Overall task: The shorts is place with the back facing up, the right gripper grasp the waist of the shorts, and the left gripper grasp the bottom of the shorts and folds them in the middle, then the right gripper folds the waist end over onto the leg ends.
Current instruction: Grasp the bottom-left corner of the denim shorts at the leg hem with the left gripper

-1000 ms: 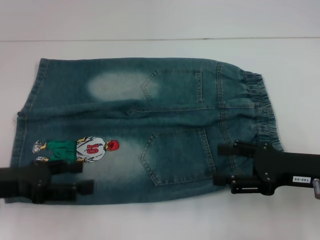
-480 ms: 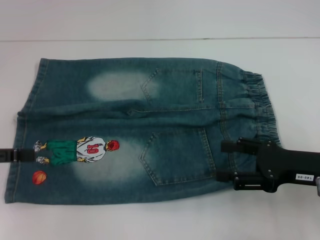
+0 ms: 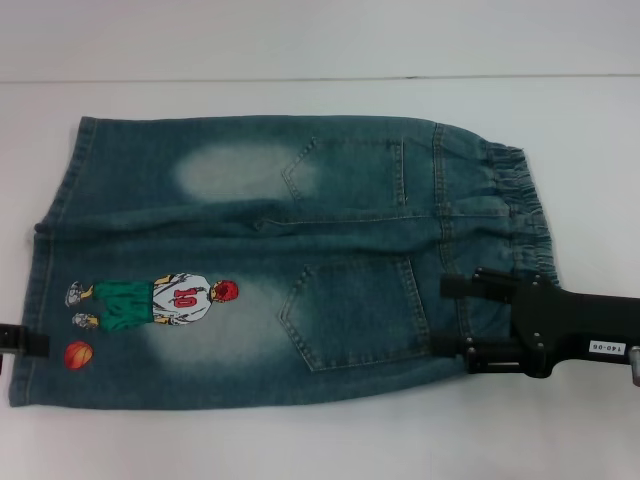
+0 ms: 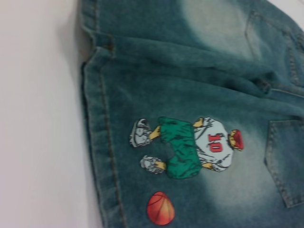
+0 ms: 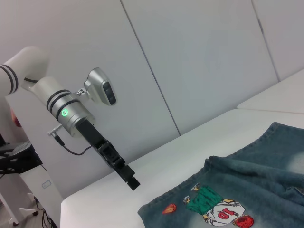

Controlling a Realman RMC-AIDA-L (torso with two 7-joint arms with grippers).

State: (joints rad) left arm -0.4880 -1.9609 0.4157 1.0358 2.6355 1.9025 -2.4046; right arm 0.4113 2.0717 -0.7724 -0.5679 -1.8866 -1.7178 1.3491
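The denim shorts (image 3: 300, 260) lie flat on the white table (image 3: 320, 440), back pockets up. The elastic waist (image 3: 520, 215) is at the right and the leg hems (image 3: 45, 270) at the left. A cartoon player print (image 3: 155, 300) and an orange ball (image 3: 79, 355) sit near the hem. My right gripper (image 3: 442, 316) is open over the near waist corner, beside the pocket. Only a black tip of my left gripper (image 3: 22, 342) shows at the left edge, just off the hem. The right wrist view shows the left gripper (image 5: 129, 179) raised above the table beyond the hem. The left wrist view shows the print (image 4: 190, 147) and the hem (image 4: 97, 142).
White table surface surrounds the shorts on all sides. A pale wall (image 5: 190, 61) stands behind the table's far edge. A white stand (image 5: 33, 190) is off the table behind the left arm.
The left gripper has pulled back leftward off the hem corner, uncovering the orange ball, and is almost out of the head view. The right gripper has shifted only slightly.
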